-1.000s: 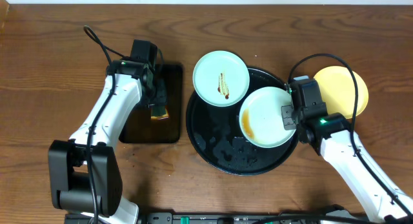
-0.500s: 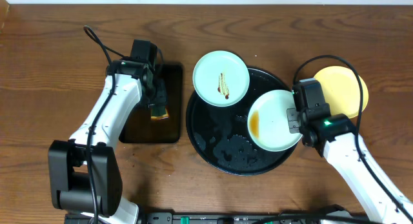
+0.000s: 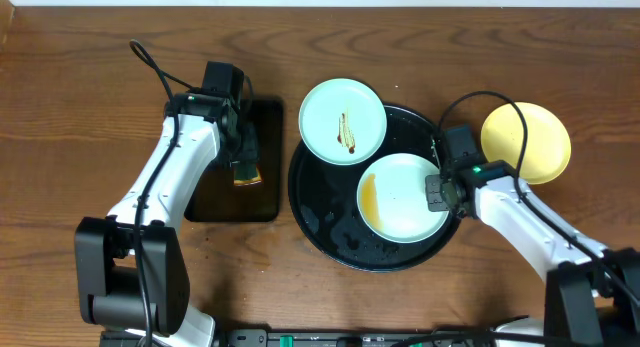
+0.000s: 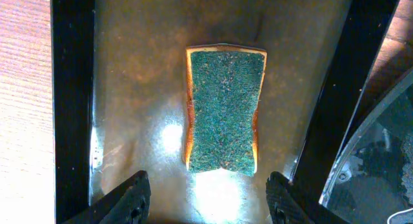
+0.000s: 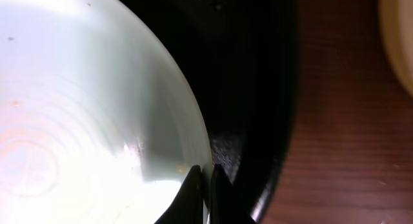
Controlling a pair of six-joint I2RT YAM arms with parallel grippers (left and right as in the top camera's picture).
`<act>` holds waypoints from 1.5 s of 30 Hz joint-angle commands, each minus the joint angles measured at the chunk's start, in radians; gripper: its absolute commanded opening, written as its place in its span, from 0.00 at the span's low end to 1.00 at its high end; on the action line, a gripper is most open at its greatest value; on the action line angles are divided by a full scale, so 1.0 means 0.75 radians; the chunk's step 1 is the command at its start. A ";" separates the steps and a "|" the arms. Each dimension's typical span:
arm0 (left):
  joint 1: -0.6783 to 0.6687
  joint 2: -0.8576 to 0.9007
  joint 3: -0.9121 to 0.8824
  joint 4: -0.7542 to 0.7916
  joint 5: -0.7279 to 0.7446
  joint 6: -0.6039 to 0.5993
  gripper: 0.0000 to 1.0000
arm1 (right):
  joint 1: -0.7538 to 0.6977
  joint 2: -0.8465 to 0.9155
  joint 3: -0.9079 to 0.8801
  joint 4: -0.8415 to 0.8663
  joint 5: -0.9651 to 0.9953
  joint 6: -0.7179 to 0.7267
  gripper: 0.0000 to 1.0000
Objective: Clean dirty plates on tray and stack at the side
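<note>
A pale blue-white plate [image 3: 405,197] with a brown smear on its left side lies on the round black tray [image 3: 320,212]. My right gripper [image 3: 437,192] is shut on its right rim. In the right wrist view the fingers [image 5: 205,185] pinch the plate's [image 5: 77,121] edge over the tray [image 5: 258,88]. A second pale plate [image 3: 343,122] with a brown streak rests over the tray's far left rim. The yellow plate [image 3: 526,142] sits on the table to the right. My left gripper [image 3: 243,152] hangs open above a green sponge [image 4: 226,111].
The sponge [image 3: 247,174] lies in a small dark rectangular tray [image 3: 230,202] left of the round tray. That tray's raised walls [image 4: 71,101] flank the open left gripper [image 4: 208,201]. Cables loop over the table near both arms. A corner of the yellow plate [image 5: 400,37] shows in the right wrist view.
My right gripper has pulled the held plate left and a little toward the front of the tray. The yellow plate is now uncovered by the arm. The left arm has not moved.
</note>
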 commanded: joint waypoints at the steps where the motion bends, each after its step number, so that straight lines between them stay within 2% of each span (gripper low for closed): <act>1: -0.003 0.004 -0.003 -0.004 -0.012 -0.008 0.59 | -0.016 0.050 -0.009 0.023 -0.040 0.030 0.03; 3: -0.003 0.004 -0.003 -0.004 -0.012 -0.008 0.59 | -0.016 0.070 -0.009 0.040 -0.050 0.030 0.12; 5: -0.003 0.004 -0.003 -0.003 -0.012 -0.008 0.59 | -0.016 0.089 -0.009 0.068 -0.066 0.030 0.29; 10: -0.003 0.004 -0.003 -0.004 -0.012 -0.008 0.59 | -0.016 0.099 -0.009 0.099 -0.101 0.028 0.61; 12: -0.003 0.004 -0.003 -0.004 -0.012 -0.008 0.59 | -0.016 0.099 -0.009 0.143 -0.098 0.000 0.94; 14: -0.003 0.004 -0.003 -0.004 -0.012 -0.008 0.59 | -0.016 0.099 -0.009 0.184 -0.099 -0.010 0.99; 21: -0.003 0.004 -0.003 -0.004 -0.012 -0.009 0.59 | -0.016 0.099 -0.009 0.262 -0.122 -0.011 0.99; 22: -0.003 0.004 -0.003 -0.004 -0.012 -0.009 0.59 | -0.016 0.099 -0.009 0.262 -0.122 -0.011 0.91; 23: -0.003 0.004 -0.003 -0.004 -0.012 -0.008 0.59 | -0.016 0.099 -0.009 0.262 -0.123 -0.011 0.77; 24: -0.003 0.004 -0.003 -0.004 -0.012 -0.009 0.59 | -0.016 0.099 -0.010 0.260 -0.121 -0.012 0.11; 25: -0.003 0.004 -0.003 -0.004 -0.012 -0.008 0.59 | -0.016 0.099 -0.010 0.258 -0.115 -0.011 0.01; 45: -0.003 0.004 -0.003 -0.004 -0.012 -0.009 0.59 | -0.016 0.163 -0.010 0.277 -0.113 0.005 0.01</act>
